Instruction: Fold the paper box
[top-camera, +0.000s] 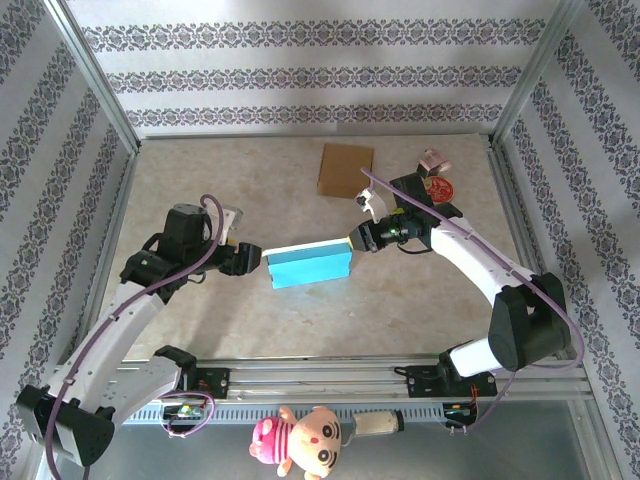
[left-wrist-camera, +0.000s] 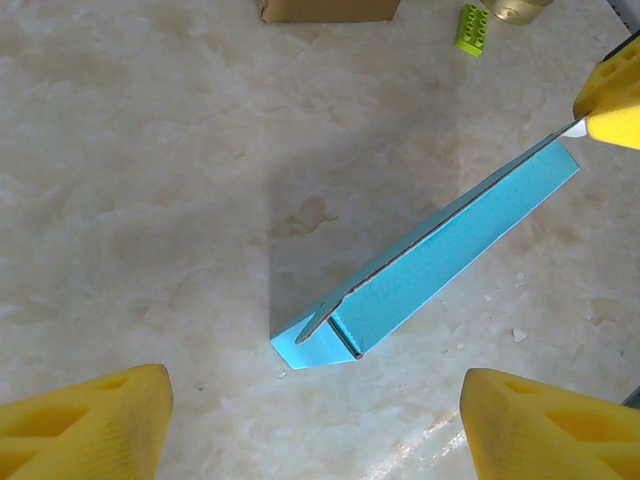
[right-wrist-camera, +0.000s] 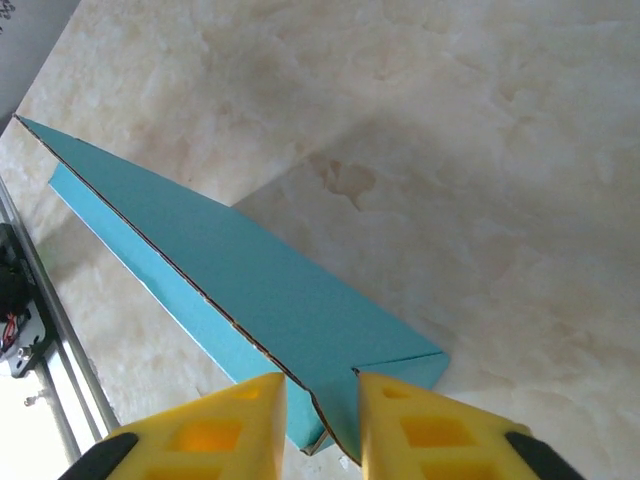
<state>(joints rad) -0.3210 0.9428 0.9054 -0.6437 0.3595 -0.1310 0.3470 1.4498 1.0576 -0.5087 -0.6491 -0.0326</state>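
The paper box (top-camera: 310, 265) is light blue, long and narrow, and lies partly folded in the middle of the table with one panel standing up. My right gripper (top-camera: 358, 240) is at its right end. In the right wrist view the yellow fingers (right-wrist-camera: 230, 420) sit close on either side of the raised panel's end (right-wrist-camera: 250, 290), still a little open around it. My left gripper (top-camera: 250, 258) stands open just off the box's left end. In the left wrist view its fingers (left-wrist-camera: 90, 420) are wide apart and the box end (left-wrist-camera: 330, 340) lies ahead of them, untouched.
A flat brown cardboard piece (top-camera: 346, 170) lies at the back of the table. A pink item (top-camera: 434, 160) and a red round thing (top-camera: 440, 188) sit at the back right, and a green brick (left-wrist-camera: 472, 28) is close by. A plush doll (top-camera: 300, 438) lies below the front rail.
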